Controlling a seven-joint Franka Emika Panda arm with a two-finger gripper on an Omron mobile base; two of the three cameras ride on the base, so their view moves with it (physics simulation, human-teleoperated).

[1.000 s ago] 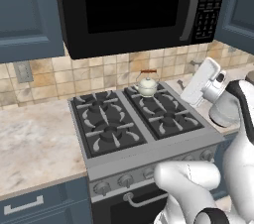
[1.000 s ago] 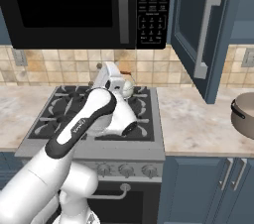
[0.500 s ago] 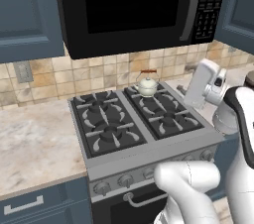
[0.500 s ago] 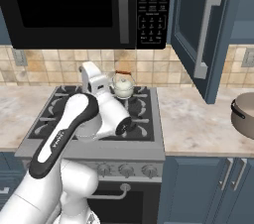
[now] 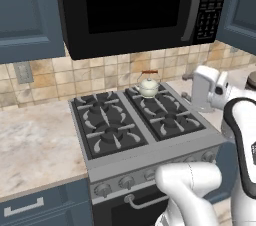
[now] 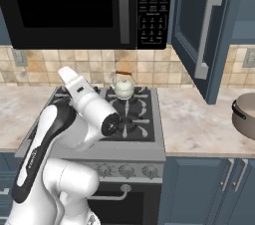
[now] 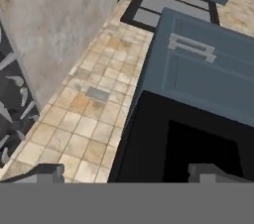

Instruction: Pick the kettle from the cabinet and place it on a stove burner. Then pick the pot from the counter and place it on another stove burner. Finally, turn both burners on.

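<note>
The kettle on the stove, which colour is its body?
Cream-white kettle; clearest in the right base view.

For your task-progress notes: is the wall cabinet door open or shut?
Open: the cabinet door swings out toward the room, outer face showing, bar handle at its free edge.

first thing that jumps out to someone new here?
Probably the small cream kettle sitting alone on a rear burner of the black stove, under the microwave. Next, the cabinet door hanging open to its right, and the taupe pot on the counter at far right.
</note>
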